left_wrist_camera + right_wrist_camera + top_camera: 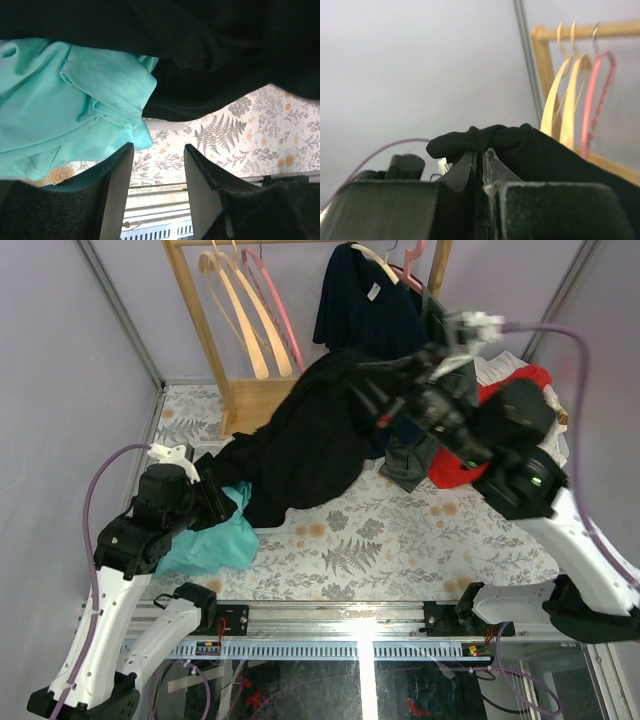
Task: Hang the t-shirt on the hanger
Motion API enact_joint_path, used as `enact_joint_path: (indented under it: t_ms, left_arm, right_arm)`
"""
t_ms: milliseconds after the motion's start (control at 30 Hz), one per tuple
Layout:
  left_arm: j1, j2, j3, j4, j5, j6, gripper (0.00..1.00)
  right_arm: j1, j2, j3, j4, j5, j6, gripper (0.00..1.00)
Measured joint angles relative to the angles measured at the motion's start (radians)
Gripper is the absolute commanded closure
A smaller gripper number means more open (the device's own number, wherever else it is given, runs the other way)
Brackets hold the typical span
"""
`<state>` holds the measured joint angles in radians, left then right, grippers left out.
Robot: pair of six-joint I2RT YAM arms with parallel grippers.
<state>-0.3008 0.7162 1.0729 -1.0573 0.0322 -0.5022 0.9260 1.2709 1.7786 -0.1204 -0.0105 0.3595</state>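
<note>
The t-shirt is pinched and held up by the right claw; the left claw is spread, empty; the hanger is not yet dressed.

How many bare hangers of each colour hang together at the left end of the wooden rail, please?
cream hangers: 2
pink hanger: 1
Total: 3
</note>
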Motion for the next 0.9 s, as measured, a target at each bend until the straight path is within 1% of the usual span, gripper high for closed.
enact_joint_path:
  t_ms: [133, 267, 433, 533, 667, 733, 800, 900]
  left_arm:
    - [0.0, 0.013, -0.014, 0.003, -0.011, -0.002, 0.56]
    - [0.0, 0.022, -0.015, 0.007, -0.024, -0.003, 0.56]
    - [0.0, 0.034, -0.015, 0.008, -0.051, -0.003, 0.52]
    - [0.0, 0.056, -0.015, 0.008, -0.093, -0.006, 0.49]
    - [0.0, 0.082, -0.015, 0.007, -0.177, -0.035, 0.49]
    - [0.0, 0.079, -0.014, 0.011, -0.192, -0.052, 0.5]
    - [0.0, 0.06, -0.01, 0.043, -0.164, -0.066, 0.52]
    - [0.0, 0.08, 0.052, 0.1, -0.067, -0.081, 0.53]
  right_arm:
    - [0.0, -0.113, 0.005, 0.006, 0.064, -0.064, 1.0]
    - [-0.002, -0.174, 0.006, -0.003, 0.138, -0.138, 1.0]
    - [-0.003, -0.235, -0.016, -0.039, 0.213, -0.209, 1.0]
    - [-0.003, -0.299, -0.113, -0.068, 0.242, -0.222, 1.0]
    - [-0.003, -0.389, -0.281, -0.115, 0.272, -0.218, 1.0]
    - [-0.003, -0.418, -0.364, -0.148, 0.283, -0.209, 1.0]
    - [-0.003, -0.434, -0.431, -0.175, 0.286, -0.198, 1.0]
    - [-0.003, -0.445, -0.512, -0.213, 0.287, -0.181, 1.0]
